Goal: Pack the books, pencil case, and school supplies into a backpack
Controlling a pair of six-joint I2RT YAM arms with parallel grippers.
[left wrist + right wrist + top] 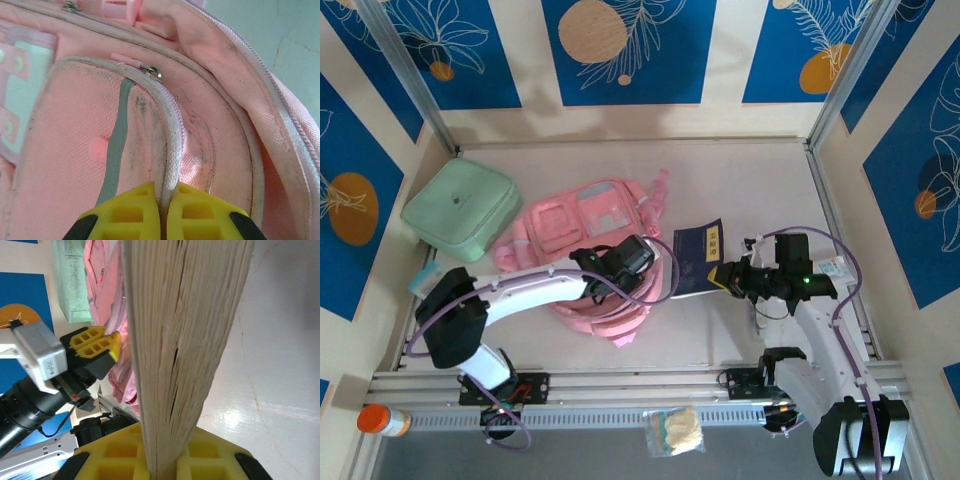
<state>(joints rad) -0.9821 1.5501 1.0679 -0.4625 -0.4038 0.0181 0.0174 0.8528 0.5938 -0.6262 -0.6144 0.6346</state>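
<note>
Pinching the pale zipper seam of the large pink fabric backpack (75, 150), my left gripper (163, 202) has its yellow fingers pressed together with only that ridge of cloth between them, just below the small metal zip pull (154, 73). The backpack lies flat in the middle of the pale table (740, 180), front pockets up. I judge it soft and floppy, likely to sag wherever it isn't held, so the corded seam seems the firmest place to hold it, and lifting there should help the mouth gape. My right gripper (162, 460) is clamped on one edge of the dark navy book with a yellow rectangular label (698, 258), which is held roughly flat just beside the backpack's right side. The book looks stiff and fairly light, but its smooth covers could slip or swing, since I hold it at one end only. My own left arm lies across the near side of the backpack, and loops of purple cable (665, 285) hang between book and bag, so I think the way in is tight. The mint green square pouch (460, 208) sits just beside the backpack's far left, and an orange-capped bottle (382, 419) stands at the near rail, well apart.
</note>
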